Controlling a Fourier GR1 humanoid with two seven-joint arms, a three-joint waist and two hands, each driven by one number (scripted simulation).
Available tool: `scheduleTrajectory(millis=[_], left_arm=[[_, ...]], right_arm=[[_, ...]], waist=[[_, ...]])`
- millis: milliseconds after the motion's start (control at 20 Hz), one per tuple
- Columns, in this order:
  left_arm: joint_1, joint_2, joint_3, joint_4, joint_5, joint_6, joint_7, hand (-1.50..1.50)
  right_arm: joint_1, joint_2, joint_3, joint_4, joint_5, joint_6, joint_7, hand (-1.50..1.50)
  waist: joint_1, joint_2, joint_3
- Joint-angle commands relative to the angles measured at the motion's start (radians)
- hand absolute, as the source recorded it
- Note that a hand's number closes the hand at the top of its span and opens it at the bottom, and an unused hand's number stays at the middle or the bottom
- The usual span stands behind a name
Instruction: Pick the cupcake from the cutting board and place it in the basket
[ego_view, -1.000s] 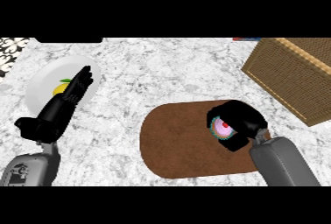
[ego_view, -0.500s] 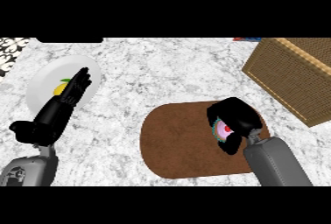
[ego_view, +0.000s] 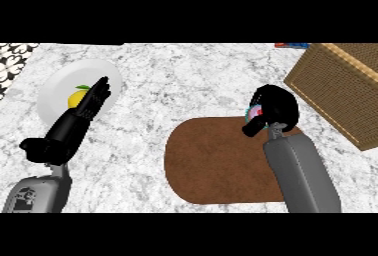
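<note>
Right hand (ego_view: 272, 107) curled on cupcake (ego_view: 255, 113), basket (ego_view: 341, 82) near, left hand (ego_view: 80, 120) straight over plate (ego_view: 65, 86).

- The counter (ego_view: 192, 80) has a white and grey marbled top.
- A brown cutting board (ego_view: 214, 160) lies flat on it, right of centre near the lower edge.
- A white plate (ego_view: 59, 85) sits on it at the upper left.
- A woven basket (ego_view: 339, 85) stands on it at the right edge, apart from the board.
</note>
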Motion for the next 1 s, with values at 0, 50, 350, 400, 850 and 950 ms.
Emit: scheduleTrajectory(millis=[0, 50, 350, 400, 850, 950], left_arm=[[-0.012, -0.001, -0.011, 0.005, -0.006, -0.006, 0.01, 0.0], [-0.03, -0.032, -0.039, 0.003, -0.023, 0.015, 0.018, 0.0], [-0.027, 0.003, 0.005, -0.007, -0.003, 0.004, 0.019, 0.0], [-0.015, -0.015, -0.012, 0.001, -0.005, 0.005, 0.026, 0.0], [-0.004, 0.029, 0.051, -0.01, 0.024, -0.013, 0.031, 0.0], [-0.001, -0.016, 0.007, 0.0, -0.018, 0.025, 0.025, 0.0]], right_arm=[[-0.093, 0.021, -0.013, 0.074, -0.086, -0.239, 0.179, 1.5], [-0.108, 0.022, 0.053, 0.092, -0.145, -0.307, 0.209, 1.5], [-0.258, 0.022, 0.116, 0.016, -0.119, -0.598, 0.262, 1.5], [-0.298, 0.022, 0.132, 0.009, -0.116, -0.643, 0.293, 1.5], [-0.443, 0.022, 0.141, -0.058, 0.014, -0.613, 0.545, 1.5], [-0.518, 0.022, 0.12, -0.078, 0.062, -0.493, 0.595, 1.5]], waist=[[0.015, 0.002, 0.004], [0.026, 0.003, 0.005], [0.01, -0.008, 0.003], [0.013, -0.008, 0.003], [-0.034, -0.012, 0.002], [-0.043, -0.014, 0.002]])
